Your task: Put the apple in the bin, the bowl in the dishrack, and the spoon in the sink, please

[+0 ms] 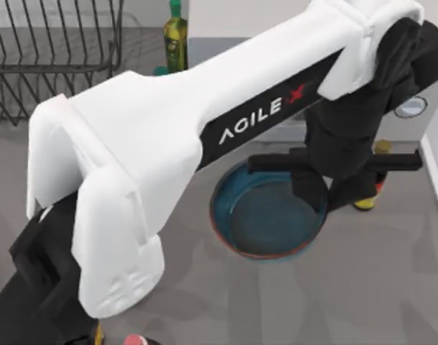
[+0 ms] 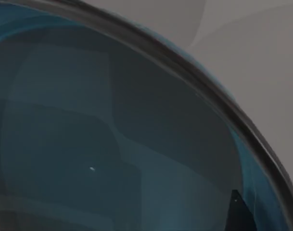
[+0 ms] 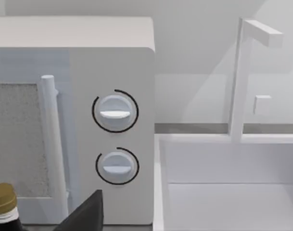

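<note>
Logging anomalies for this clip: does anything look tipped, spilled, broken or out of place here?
Nothing stands out. The bowl is held upright and empty above the table, with the left gripper at its rim. The dishrack and green bottle stand upright at the back.

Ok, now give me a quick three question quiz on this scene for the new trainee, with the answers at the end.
1. True or false: the left tool is at the bowl.
2. What stands in the upper left corner of the top view? A) the dishrack B) a kettle C) a toaster
3. Fill in: in the right wrist view, the microwave has ___ round dials on its front.

Key: 1 true; 2 A; 3 two.
</note>
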Action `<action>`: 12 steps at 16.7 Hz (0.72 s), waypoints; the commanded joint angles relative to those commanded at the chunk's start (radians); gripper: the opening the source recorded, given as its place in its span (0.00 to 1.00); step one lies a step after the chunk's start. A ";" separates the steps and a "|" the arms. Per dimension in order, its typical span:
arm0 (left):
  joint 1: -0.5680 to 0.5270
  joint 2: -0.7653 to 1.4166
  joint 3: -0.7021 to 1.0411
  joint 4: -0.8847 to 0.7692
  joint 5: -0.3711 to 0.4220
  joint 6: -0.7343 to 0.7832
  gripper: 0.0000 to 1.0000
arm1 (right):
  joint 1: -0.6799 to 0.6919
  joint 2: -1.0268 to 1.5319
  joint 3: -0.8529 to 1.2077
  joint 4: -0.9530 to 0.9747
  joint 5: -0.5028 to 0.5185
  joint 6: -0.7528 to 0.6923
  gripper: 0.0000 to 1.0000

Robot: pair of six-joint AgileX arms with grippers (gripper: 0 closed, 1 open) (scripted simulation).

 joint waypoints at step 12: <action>0.180 -0.252 -0.199 0.186 0.025 0.141 0.00 | 0.000 0.000 0.000 0.000 0.000 0.000 1.00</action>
